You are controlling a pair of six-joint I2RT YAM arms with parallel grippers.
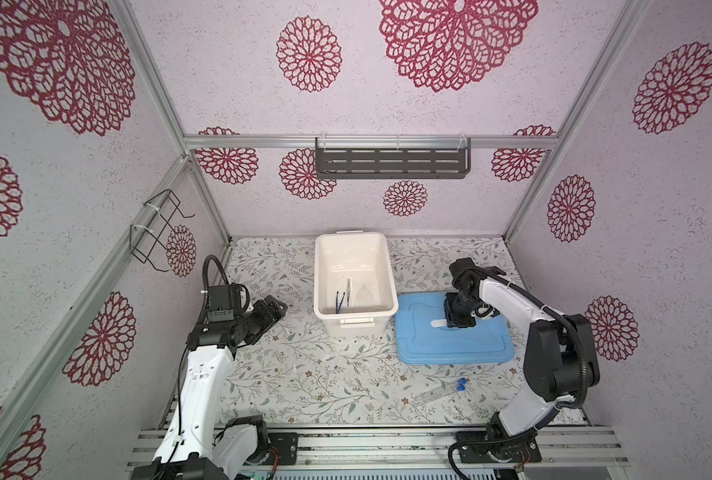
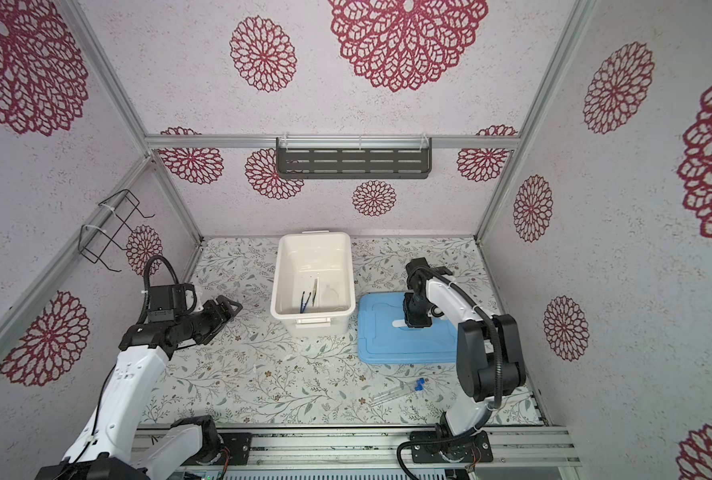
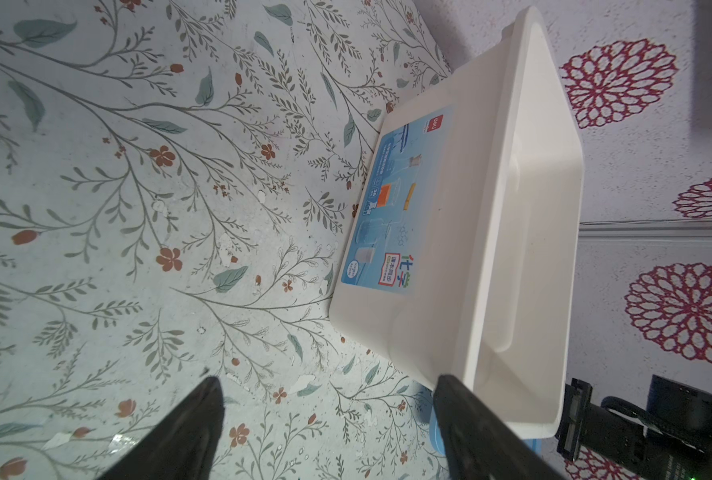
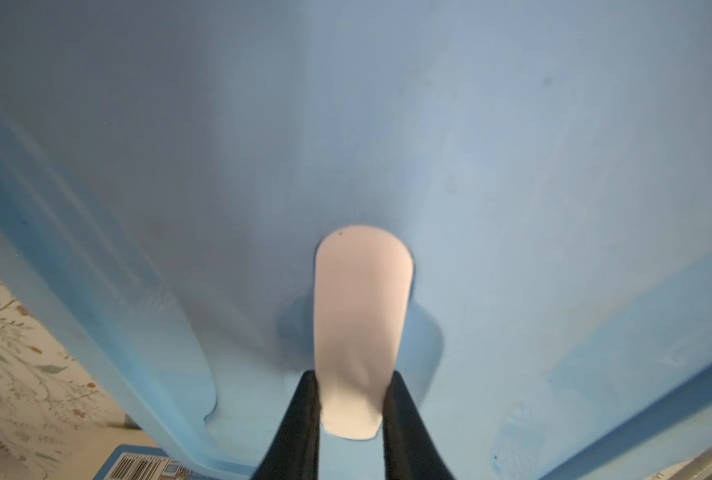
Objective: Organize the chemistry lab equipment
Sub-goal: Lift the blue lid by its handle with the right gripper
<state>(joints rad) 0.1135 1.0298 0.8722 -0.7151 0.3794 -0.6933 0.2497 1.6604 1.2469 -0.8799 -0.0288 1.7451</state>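
The white bin stands at the middle back in both top views. Inside it lie a slim dark-blue tool, a thin white stick and a small transparent vessel. Two clear blue-capped tubes lie side by side on the mat at the front right. The blue lid lies flat just right of the bin. My right gripper points down onto it, shut on the lid's white handle. My left gripper is open and empty, left of the bin.
A dark slotted shelf hangs on the back wall. A black wire basket is fixed to the left wall. The floral mat covers the table between the arms, with metal rails along the front edge.
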